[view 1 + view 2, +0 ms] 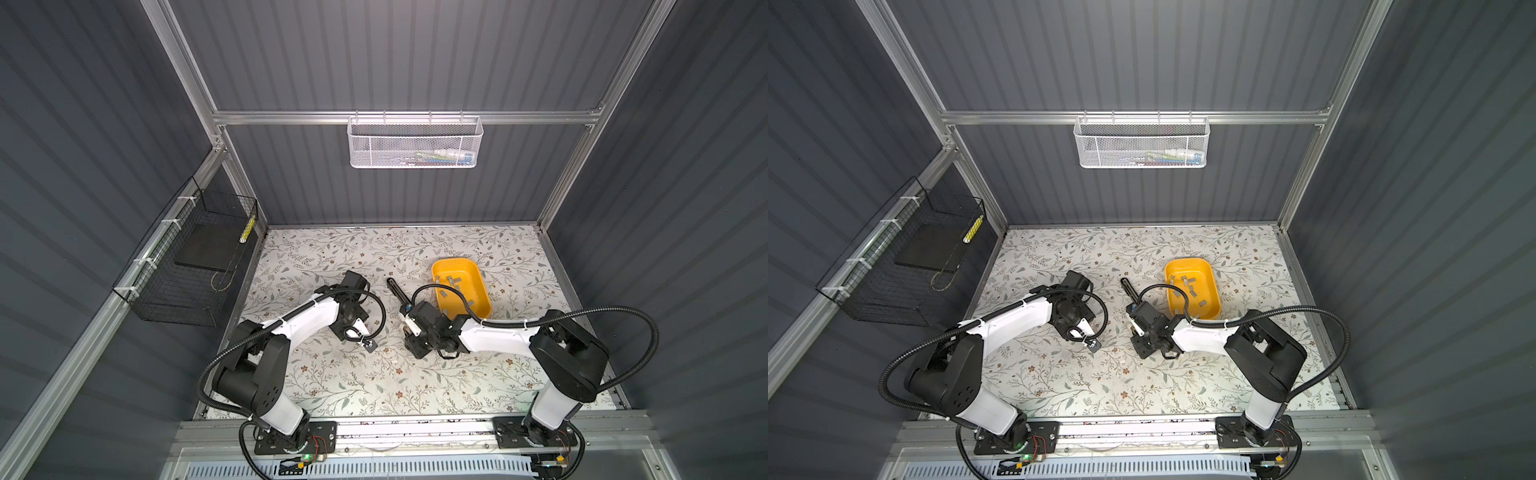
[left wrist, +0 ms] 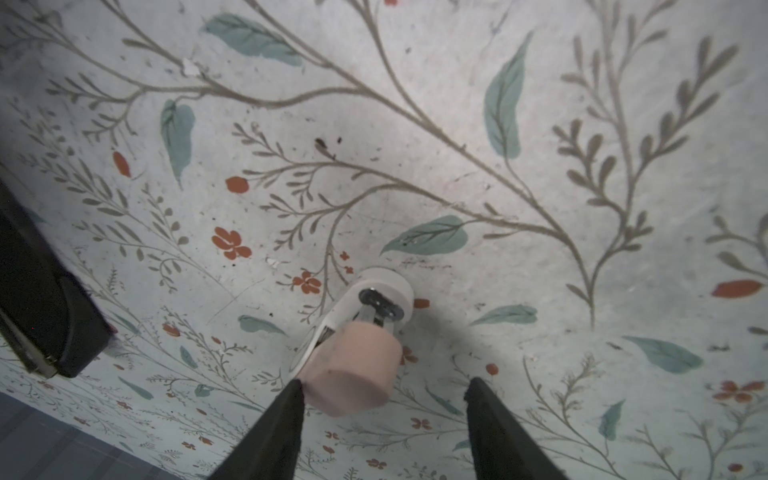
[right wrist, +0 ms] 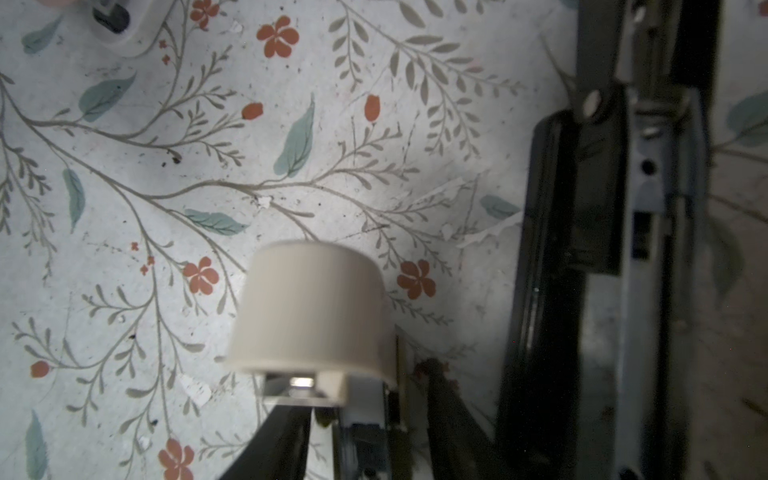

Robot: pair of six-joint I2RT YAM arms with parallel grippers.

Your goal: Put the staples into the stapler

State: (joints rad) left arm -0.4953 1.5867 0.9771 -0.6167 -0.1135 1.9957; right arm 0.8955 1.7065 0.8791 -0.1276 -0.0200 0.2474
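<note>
— Where are the staples [image 1: 454, 282]?

— Loose in the yellow tray [image 1: 482, 291], on the right half of the worktop [image 1: 332, 386]. My right end effector [image 3: 365, 399] is near the tray, on its left. My left end effector [image 2: 384, 382] is well apart from it, beyond the black stapler [image 1: 395, 293].

— And your fingers?

— Left: spread, with one finger touching a small pink stapler [image 2: 353, 374]. Right: a small cream stapler [image 3: 311, 307] sits at the fingers. They do not pinch it.
</note>
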